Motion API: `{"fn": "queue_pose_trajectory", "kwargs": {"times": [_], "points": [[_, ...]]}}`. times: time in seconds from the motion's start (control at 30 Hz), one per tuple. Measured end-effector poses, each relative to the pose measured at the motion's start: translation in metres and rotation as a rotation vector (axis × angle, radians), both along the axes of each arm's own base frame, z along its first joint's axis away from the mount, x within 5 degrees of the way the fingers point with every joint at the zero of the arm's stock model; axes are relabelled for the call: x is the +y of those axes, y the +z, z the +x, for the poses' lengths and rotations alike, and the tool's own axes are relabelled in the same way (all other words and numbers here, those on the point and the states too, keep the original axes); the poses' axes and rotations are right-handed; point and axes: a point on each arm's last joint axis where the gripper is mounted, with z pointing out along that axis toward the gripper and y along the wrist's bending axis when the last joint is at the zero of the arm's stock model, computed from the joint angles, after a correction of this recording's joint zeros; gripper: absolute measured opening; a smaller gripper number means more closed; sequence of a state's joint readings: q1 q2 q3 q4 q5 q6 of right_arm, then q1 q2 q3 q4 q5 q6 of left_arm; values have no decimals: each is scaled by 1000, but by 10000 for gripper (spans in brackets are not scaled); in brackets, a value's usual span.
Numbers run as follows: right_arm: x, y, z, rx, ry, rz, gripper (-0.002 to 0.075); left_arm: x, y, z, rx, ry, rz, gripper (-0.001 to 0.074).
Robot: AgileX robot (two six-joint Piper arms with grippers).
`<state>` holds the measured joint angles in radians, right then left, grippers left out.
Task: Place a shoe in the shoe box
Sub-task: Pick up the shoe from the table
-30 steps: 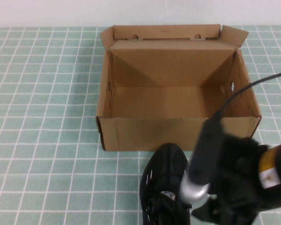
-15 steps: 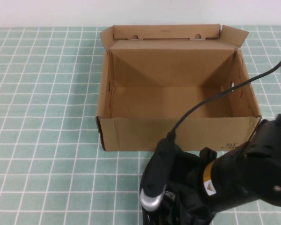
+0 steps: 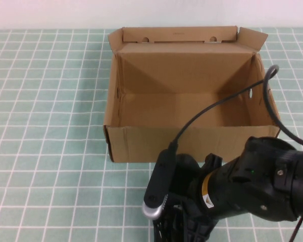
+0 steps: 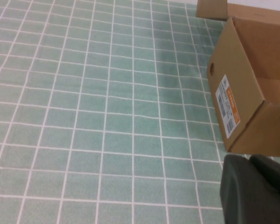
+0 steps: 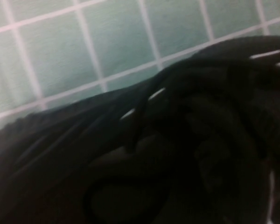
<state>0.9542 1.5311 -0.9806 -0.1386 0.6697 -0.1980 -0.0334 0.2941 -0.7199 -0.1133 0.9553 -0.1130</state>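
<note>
The shoe box (image 3: pixel 192 101) is sitting open on the green tiled table (image 3: pixel 50 101); the shoe (image 5: pixel 186 140) is lying just before its front wall, with the right gripper (image 3: pixel 187 227) hanging right over it; the left gripper is out of view.

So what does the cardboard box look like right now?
The shoe box is brown corrugated cardboard, open and empty, its hinged lid standing up at the far side. Round holes pierce its side walls, and one end carries a white and orange label. It sits flat on the green tiled table, nothing touching it. The right hand works just in front of it.
</note>
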Motion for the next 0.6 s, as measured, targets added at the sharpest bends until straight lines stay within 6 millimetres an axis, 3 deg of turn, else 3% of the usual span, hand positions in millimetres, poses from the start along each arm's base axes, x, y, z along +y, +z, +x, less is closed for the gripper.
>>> {"fn": "queue_pose_trajectory", "kwargs": {"times": [0.3, 0.6], "points": [[5, -1, 7, -77, -22, 34, 351, 0, 0, 0, 0, -1, -2, -4], [12, -16, 11, -54, -38, 18, 288, 0, 0, 0, 0, -1, -2, -4]]}}
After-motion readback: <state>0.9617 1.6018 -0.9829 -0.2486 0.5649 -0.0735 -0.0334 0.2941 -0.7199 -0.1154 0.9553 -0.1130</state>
